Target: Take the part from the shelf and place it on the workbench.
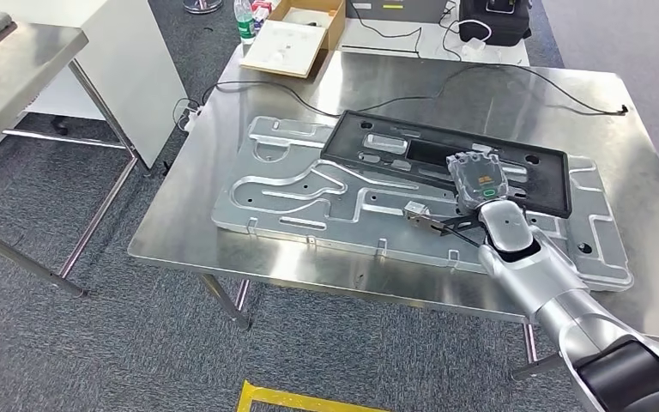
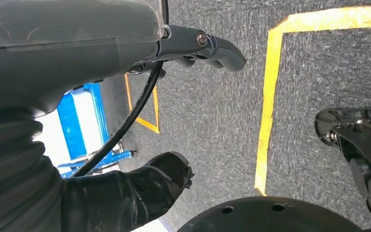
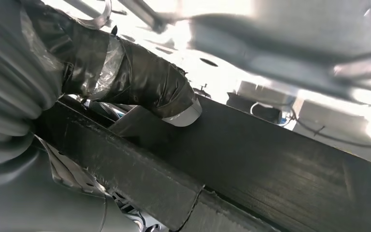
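Matt black part (image 1: 446,159), seemingly plastic, shiny workbench (image 1: 223,215)

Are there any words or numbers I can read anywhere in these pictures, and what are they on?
No text can be read in any view.
Bottle at the far end of the table: it has a green label, too small and blurred to read.
Cardboard box beside it: no print can be made out.
Black part under the right hand: moulded shapes, no readable letters.
Yellow floor lines: plain tape, no writing.
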